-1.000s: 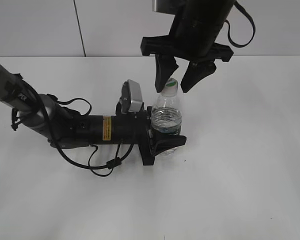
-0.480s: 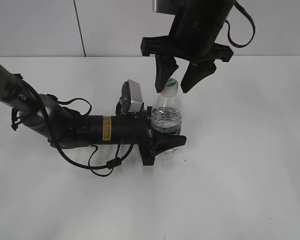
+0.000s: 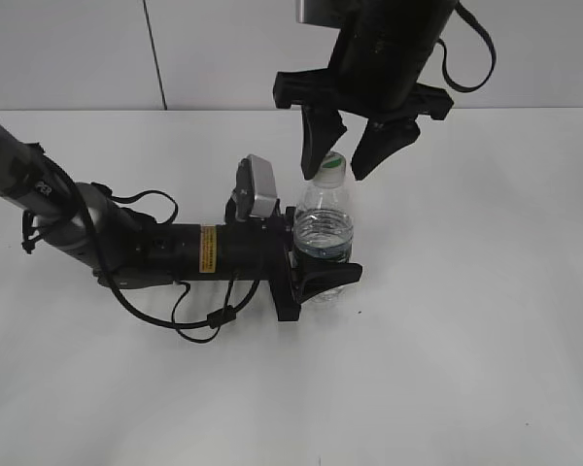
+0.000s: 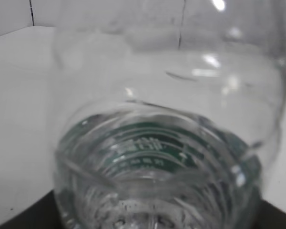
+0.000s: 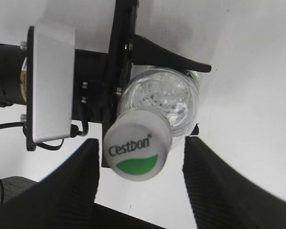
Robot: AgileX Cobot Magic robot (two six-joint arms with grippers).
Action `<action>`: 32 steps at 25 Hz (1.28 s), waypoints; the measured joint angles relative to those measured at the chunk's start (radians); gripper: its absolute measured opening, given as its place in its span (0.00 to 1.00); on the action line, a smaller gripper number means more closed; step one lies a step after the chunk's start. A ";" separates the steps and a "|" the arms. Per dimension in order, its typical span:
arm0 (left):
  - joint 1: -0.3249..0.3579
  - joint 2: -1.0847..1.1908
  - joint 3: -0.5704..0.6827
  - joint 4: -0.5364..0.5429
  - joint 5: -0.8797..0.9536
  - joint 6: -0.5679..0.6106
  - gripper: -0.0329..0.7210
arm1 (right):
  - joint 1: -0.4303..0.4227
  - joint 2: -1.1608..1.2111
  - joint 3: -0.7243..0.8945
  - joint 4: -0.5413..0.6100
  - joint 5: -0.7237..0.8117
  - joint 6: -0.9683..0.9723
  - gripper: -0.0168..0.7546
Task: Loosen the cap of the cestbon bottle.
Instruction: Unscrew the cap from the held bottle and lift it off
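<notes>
- The counter [image 3: 447,369] is presenting a plain white surface across the foreground of the exterior view.
- The left end effector [image 3: 316,272] is lying low along the counter, reaching in from the left, its jaws clamped on the lower body of the cestbon bottle [image 3: 324,233].
- The bottle is standing upright near the middle of the counter, partly filled with water; the left wrist view is showing its ribbed clear wall and green label band [image 4: 152,143] filling the frame.
- The cap [image 3: 331,167] is sitting on the bottle's neck; the right wrist view is showing its white top [image 5: 137,150] with "Cestbon" lettering and a green patch.
- The right end effector [image 3: 358,150] is hanging from above, its two fingers [image 5: 71,183] spread apart on either side of the cap, clear gaps showing between them and the cap.
- A white wall [image 3: 78,53] is closing the scene behind.
</notes>
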 joint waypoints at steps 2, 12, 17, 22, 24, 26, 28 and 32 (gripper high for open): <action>0.000 0.000 0.000 0.000 0.000 0.000 0.58 | 0.000 0.000 0.000 0.000 -0.006 0.000 0.58; 0.000 0.000 0.000 0.000 0.000 0.000 0.58 | 0.000 0.000 0.000 0.000 -0.019 0.000 0.56; 0.000 0.000 0.000 0.000 0.001 0.000 0.58 | 0.000 0.000 0.000 0.001 -0.013 0.000 0.41; -0.001 0.000 0.000 -0.001 0.001 0.000 0.58 | 0.000 0.000 0.000 0.000 -0.013 0.000 0.41; -0.001 0.000 0.000 -0.001 0.001 0.000 0.58 | 0.000 0.000 0.000 0.000 -0.012 -0.001 0.41; -0.001 0.000 0.000 -0.001 0.001 0.000 0.58 | 0.000 0.000 0.000 0.000 -0.012 -0.006 0.41; -0.001 0.000 0.000 -0.001 0.001 0.000 0.58 | 0.000 0.000 0.000 0.000 -0.012 -0.029 0.41; -0.001 0.000 0.000 -0.002 0.001 0.000 0.58 | 0.000 0.000 0.000 0.008 -0.011 -0.161 0.40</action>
